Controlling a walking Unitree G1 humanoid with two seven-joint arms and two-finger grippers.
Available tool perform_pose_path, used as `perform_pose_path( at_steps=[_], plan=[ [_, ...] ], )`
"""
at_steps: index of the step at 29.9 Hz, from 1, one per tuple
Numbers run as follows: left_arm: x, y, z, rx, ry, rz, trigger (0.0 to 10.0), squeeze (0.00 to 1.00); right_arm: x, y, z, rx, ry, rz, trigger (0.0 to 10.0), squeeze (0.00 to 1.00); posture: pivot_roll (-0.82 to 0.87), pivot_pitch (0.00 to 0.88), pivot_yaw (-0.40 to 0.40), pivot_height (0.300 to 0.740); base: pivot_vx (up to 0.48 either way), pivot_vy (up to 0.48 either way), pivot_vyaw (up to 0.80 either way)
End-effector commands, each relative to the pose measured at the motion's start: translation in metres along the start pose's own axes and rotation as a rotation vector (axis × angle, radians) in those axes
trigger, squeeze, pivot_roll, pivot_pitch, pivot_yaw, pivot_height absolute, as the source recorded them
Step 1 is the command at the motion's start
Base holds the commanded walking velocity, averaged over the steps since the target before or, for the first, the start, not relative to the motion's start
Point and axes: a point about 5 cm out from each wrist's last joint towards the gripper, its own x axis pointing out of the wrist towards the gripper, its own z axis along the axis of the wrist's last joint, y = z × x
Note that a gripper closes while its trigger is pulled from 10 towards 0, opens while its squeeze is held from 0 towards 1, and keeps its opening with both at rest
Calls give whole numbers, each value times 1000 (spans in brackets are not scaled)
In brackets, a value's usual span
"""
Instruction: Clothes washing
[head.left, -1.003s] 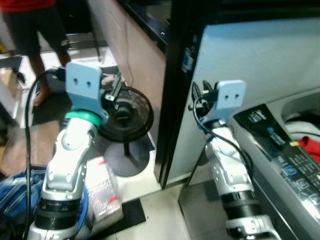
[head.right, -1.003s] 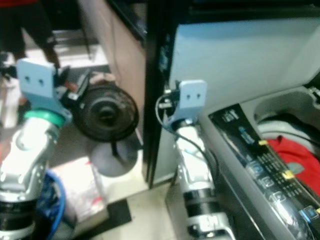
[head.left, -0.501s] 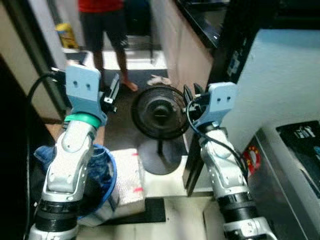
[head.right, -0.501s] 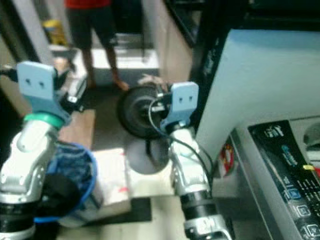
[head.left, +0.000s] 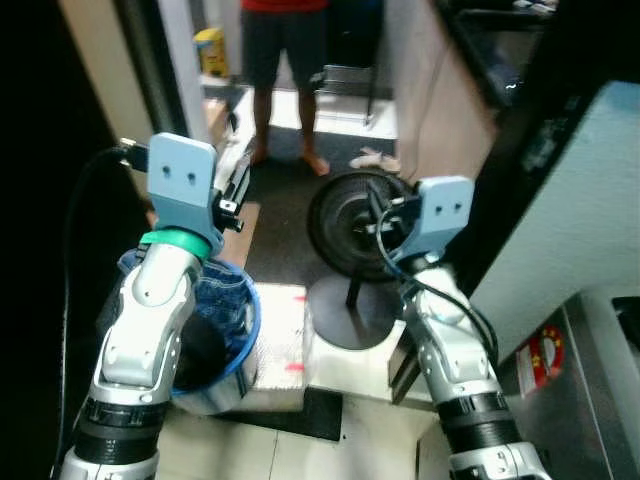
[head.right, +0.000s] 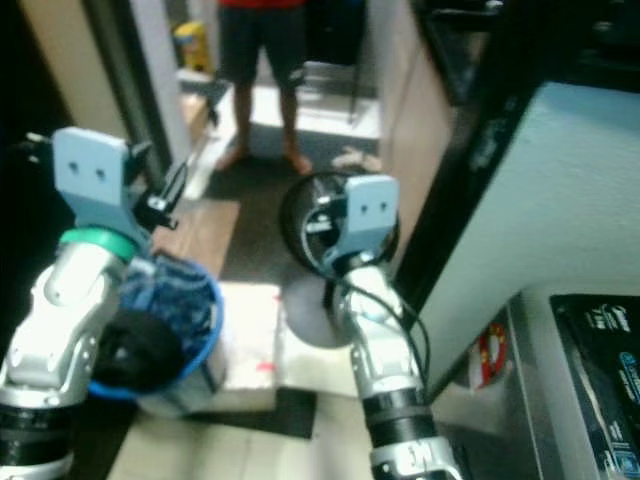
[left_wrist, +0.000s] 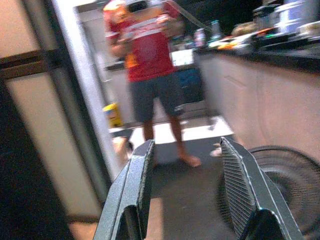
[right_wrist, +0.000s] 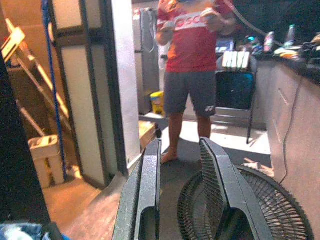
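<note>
Hovering empty with fingers spread: left claw (left_wrist: 187, 195) over blue laundry basket (head.left: 225, 330), right claw (right_wrist: 182, 195) before floor fan (head.left: 350, 225).

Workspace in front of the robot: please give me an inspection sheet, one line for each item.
Surface: pale tiled floor, a dark mat on it.
Job's things: blue basket holding blue clothes, below the left arm; washing machine at the right edge.
Clutter: black floor fan; white box beside the basket.
Grippers: left tool open, empty, raised; right tool open, empty, raised before the fan.
Cables: black cable along the left arm.
Surroundings: a person in a red shirt standing ahead; counter; ladder.
</note>
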Motion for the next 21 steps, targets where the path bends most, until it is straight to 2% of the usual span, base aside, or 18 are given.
perform_pose_path(
  at_steps=[1,7,9,11,12,17,21],
  plan=[
    [-2,2,-6,21,23,4,10000,0,-2,12,-4,37,16,46,10000,0,130,58,12,740,480,0,0],
    [-2,3,-7,27,26,7,10000,0,-6,20,-7,53,29,91,10000,0,131,61,14,740,480,0,0],
    [-2,3,-7,27,25,7,10000,0,-7,21,-9,30,38,93,10000,0,133,62,14,740,480,0,769],
    [-2,3,-7,29,25,7,10000,0,-7,20,-10,22,42,85,10000,0,133,63,14,740,480,0,781],
    [-3,3,-7,31,25,7,10000,0,-6,15,-9,37,36,54,10000,0,131,65,15,740,480,0,0],
    [-3,3,-8,33,27,8,10000,0,-5,11,-6,71,18,33,10000,0,131,64,15,740,480,0,0],
    [-3,3,-9,31,34,14,10000,0,-5,11,-6,68,20,39,10000,0,131,65,15,740,178,0,0]
  ],
)
